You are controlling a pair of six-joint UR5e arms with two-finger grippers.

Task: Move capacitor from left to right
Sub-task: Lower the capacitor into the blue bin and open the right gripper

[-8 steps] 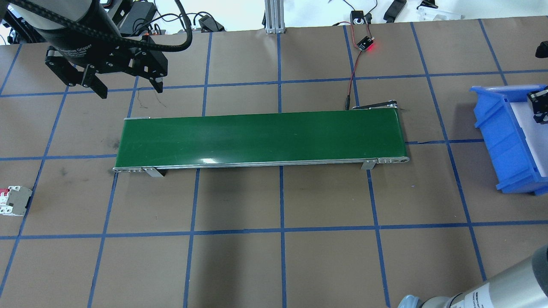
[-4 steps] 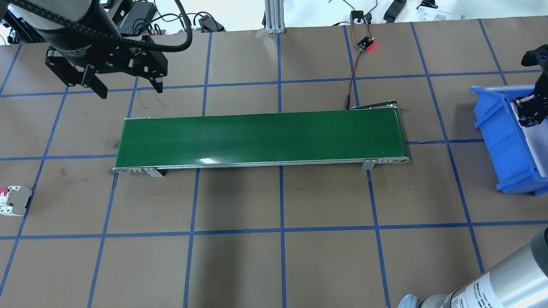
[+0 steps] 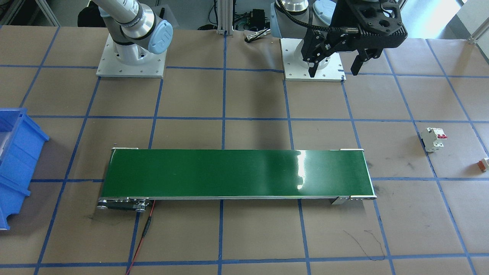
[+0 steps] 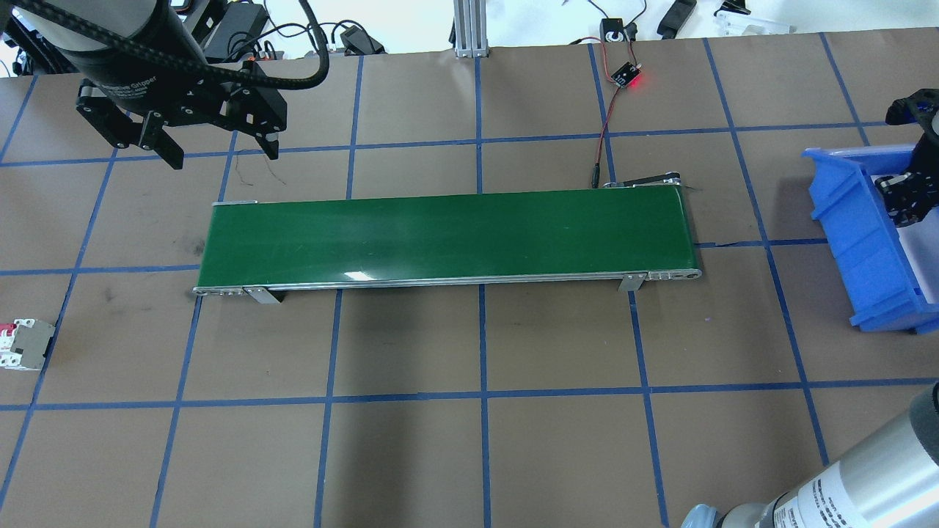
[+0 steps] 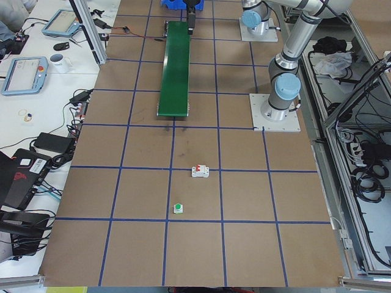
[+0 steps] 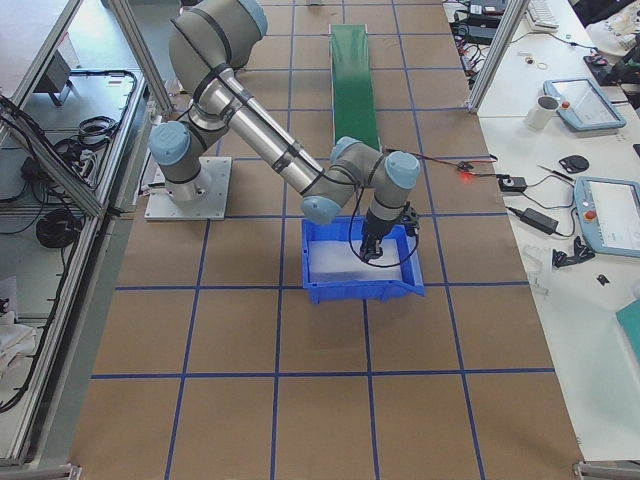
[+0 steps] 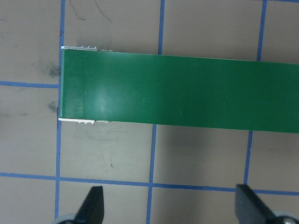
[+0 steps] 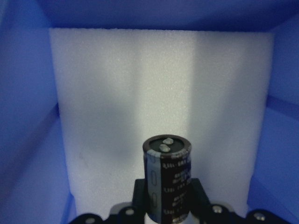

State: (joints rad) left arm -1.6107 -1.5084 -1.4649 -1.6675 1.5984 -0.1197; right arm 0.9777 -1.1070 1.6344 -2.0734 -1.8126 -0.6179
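Black stubby capacitor (image 8: 167,179) with pale print, silvery-studded top

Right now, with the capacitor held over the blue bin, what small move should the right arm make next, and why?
Probably lower the right gripper slightly toward the white foam before opening. It is shut on the capacitor, which hangs inside the blue bin, apparently above the foam rather than resting on it.

a robotics lab: a paper-covered table (image 4: 557,455) gridded with blue tape (image 4: 482,330), teach pendants (image 5: 24,74), cable bundles (image 5: 366,177) and aluminium framing (image 4: 469,29).
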